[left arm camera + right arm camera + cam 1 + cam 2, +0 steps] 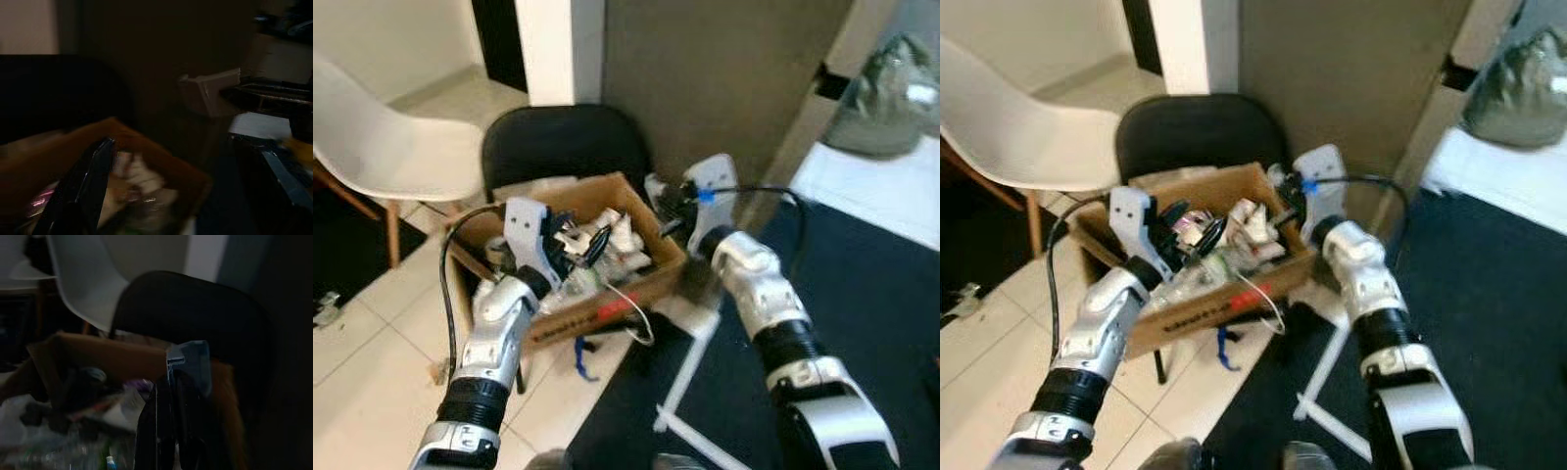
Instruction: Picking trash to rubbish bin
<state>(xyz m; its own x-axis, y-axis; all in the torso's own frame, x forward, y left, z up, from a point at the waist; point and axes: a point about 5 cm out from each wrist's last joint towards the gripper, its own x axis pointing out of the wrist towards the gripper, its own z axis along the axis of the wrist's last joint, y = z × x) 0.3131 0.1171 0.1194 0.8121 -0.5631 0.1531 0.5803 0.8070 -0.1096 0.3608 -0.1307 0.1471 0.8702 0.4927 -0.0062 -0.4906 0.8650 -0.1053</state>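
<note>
the left gripper [585, 242] is open and empty over the cardboard box [597, 311] of trash beneath its jaws. right gripper [668, 211] state: cannot tell. risk: releasing trash near the rim could drop it outside.

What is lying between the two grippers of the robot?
In the left eye view, crumpled white trash in the cardboard box lies between the left gripper and the right gripper.
</note>
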